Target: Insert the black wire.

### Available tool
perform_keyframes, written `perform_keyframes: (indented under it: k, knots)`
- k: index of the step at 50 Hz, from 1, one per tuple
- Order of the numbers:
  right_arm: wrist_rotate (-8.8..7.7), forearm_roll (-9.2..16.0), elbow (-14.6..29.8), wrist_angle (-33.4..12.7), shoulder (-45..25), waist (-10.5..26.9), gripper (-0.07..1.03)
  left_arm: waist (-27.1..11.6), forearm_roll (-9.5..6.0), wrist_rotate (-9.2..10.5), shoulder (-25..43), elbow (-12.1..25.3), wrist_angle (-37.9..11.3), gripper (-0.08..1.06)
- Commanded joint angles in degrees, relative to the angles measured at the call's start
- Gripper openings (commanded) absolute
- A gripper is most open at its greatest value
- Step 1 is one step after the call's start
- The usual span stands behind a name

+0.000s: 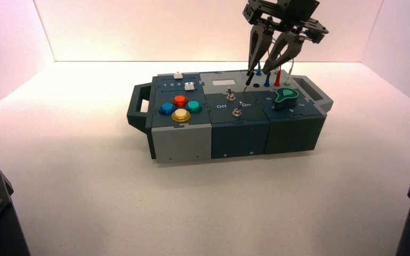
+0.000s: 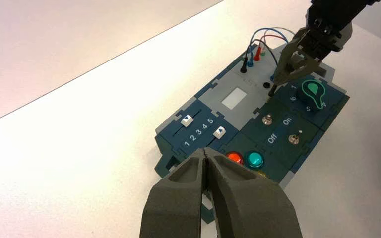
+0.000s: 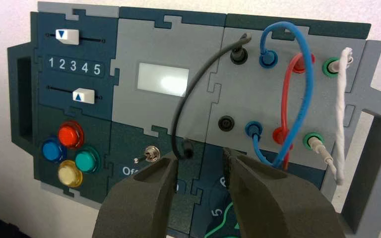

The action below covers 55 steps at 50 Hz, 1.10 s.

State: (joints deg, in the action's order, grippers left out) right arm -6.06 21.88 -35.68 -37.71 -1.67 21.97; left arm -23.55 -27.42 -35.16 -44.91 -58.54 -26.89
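The right pincer (image 3: 201, 156) is released, its fingers spread above the near edge of the box's grey socket panel (image 3: 290, 106). The right wrist view shows the black wire (image 3: 194, 85) most fully: one end is plugged into the far-row black socket (image 3: 238, 55), and the cable arches over the grey panel to a loose plug (image 3: 188, 148) at the tip of one finger, the one nearer the buttons; whether they touch, I cannot tell. The near-row black socket (image 3: 226, 123) is open in that view. The left wrist view, from the side, shows the loose plug slanting just beside that socket, while the high view shows it below the fingertips but has the plugged end hidden behind the pincer.

Only the right wrist view clearly shows the blue wire (image 3: 308, 79), red wire (image 3: 285, 94) and white wire (image 3: 341, 109) with both ends seated. It also puts the far white slider (image 3: 67, 36) near 2 and the near white slider (image 3: 83, 95) near 4.

The left pincer (image 2: 205, 150), clenched on nothing, idles to the left of the box (image 2: 233, 114); its fingers show in its own wrist view, not in the high view.
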Motion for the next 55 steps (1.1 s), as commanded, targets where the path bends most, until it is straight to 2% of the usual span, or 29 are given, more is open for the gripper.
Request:
perform_keyframes:
  k: [1,24,37,42,44,55]
  knots:
    - [-0.18,0.26,1.93,0.26,0.0,0.7,0.48,-0.26,-0.18,-0.26,0.09,0.62,0.62,-0.03]
    - [-0.26,0.26,3.6,0.26,-2.64,1.14,0.46,-0.26,-0.09,-0.7,0.18,0.62,0.7,-0.03]
    - [-0.26,0.26,4.13,0.18,-4.39,1.14,0.24,-0.26,-0.09,-0.79,0.35,0.62,0.79,-0.03]
    - [-0.26,0.26,4.13,-0.18,-4.92,1.14,0.02,-0.26,-0.09,-0.79,0.53,0.62,0.79,-0.03]
    - [-0.26,0.26,4.13,-0.18,-4.92,1.14,-0.03,-0.26,0.0,-0.88,0.62,0.62,0.79,-0.03]
    - [-0.26,0.0,4.48,-0.35,-4.22,1.14,-0.02,-0.26,-0.09,-0.88,0.7,0.62,0.79,-0.03]
